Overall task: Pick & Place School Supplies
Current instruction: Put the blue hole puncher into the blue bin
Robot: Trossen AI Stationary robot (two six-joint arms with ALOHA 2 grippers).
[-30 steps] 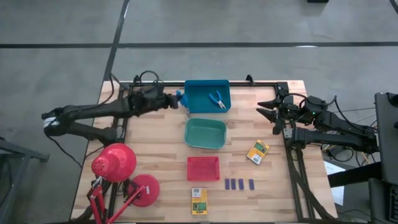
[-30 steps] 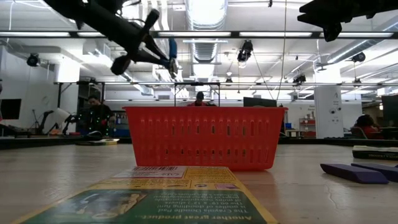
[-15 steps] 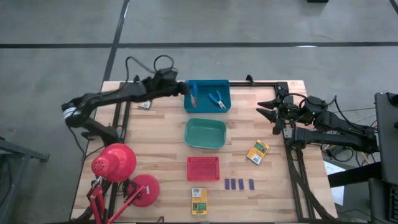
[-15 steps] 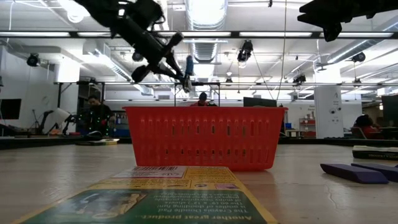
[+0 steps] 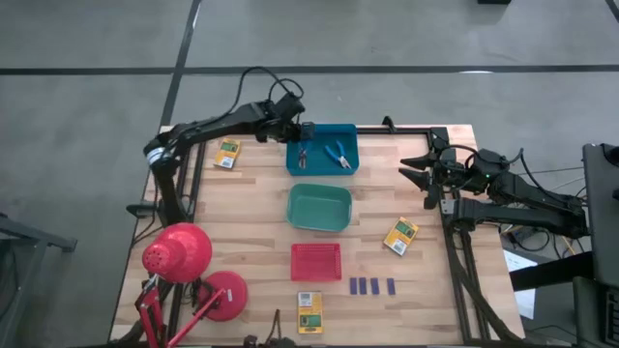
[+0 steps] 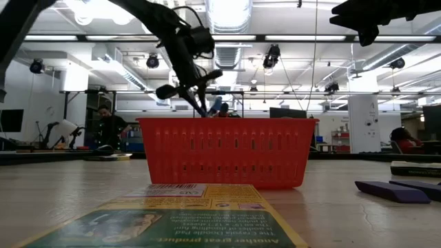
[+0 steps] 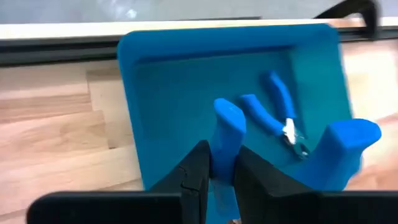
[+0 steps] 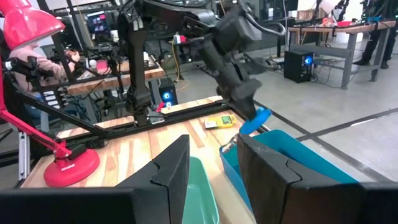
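overhead, left fingers [image 5: 303,145] clenched on scissors [image 7: 227,134] above blue tray [image 5: 346,168], second pair [image 5: 338,155] inside, right fingers [image 5: 418,166] spread

- The whole table [image 5: 242,232] is seen from straight above in the high view, with the blue tray [image 5: 322,150] at the far edge and the red basket [image 5: 316,261] nearer.
- The low view is taken at table-top height, facing level across the wood; the red basket [image 6: 225,151] is shared with the high view, close in front.
- The left wrist view is aimed down, very near the blue tray [image 7: 186,93].
- The right wrist view is pointed across the table toward the left arm [image 8: 230,43]; the blue tray [image 8: 292,155] is shared with the left wrist view.
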